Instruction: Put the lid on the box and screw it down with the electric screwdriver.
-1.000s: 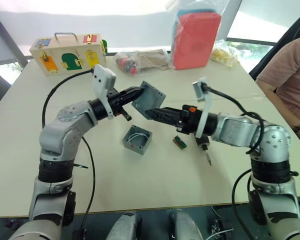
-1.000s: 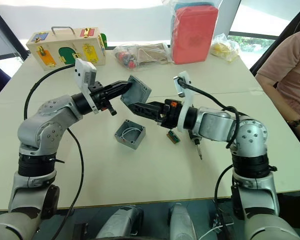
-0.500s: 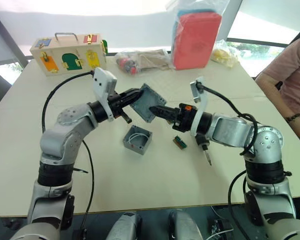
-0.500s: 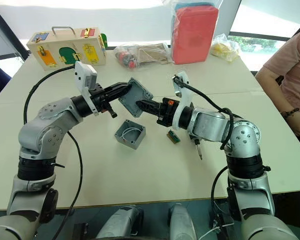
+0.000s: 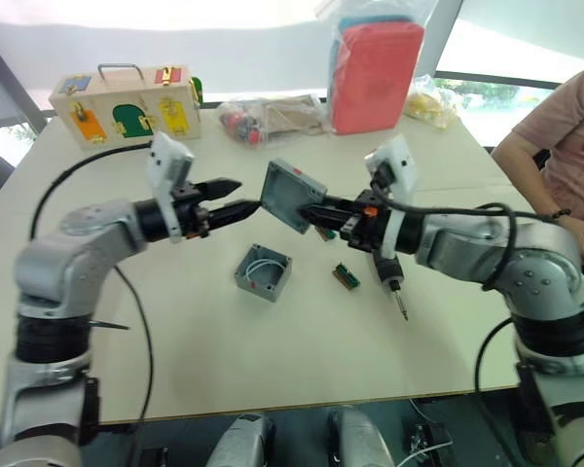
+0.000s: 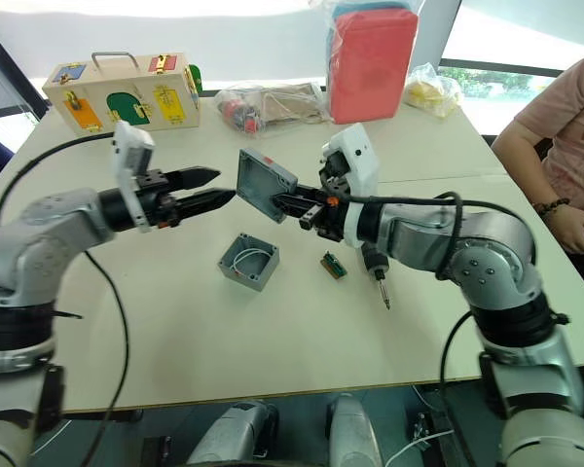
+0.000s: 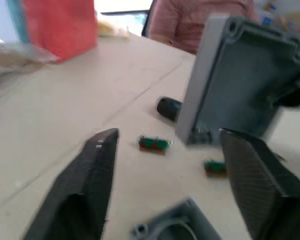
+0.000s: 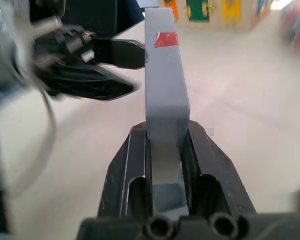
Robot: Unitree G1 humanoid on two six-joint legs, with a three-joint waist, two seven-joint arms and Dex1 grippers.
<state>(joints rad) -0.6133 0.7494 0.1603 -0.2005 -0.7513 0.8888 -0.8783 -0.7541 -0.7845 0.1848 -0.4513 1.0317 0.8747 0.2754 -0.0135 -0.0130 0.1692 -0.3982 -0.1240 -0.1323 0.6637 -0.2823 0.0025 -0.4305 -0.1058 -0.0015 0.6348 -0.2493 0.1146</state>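
Right end effector (image 6: 297,204) pinching one edge of the flat square grey plastic lid (image 6: 265,185), held tilted above the beige table (image 6: 273,321) and the open grey box (image 6: 249,261); left end effector (image 6: 206,188) spread just beside it; the lid looks light, stiff and slippery, best gripped by its rim.

The small square grey plastic box (image 5: 264,273) sits mid-worktop (image 5: 273,370); the flat grey plastic lid (image 5: 292,196) hangs above and behind it, with the dark pen-shaped electric screwdriver (image 5: 393,284) lying to its right.
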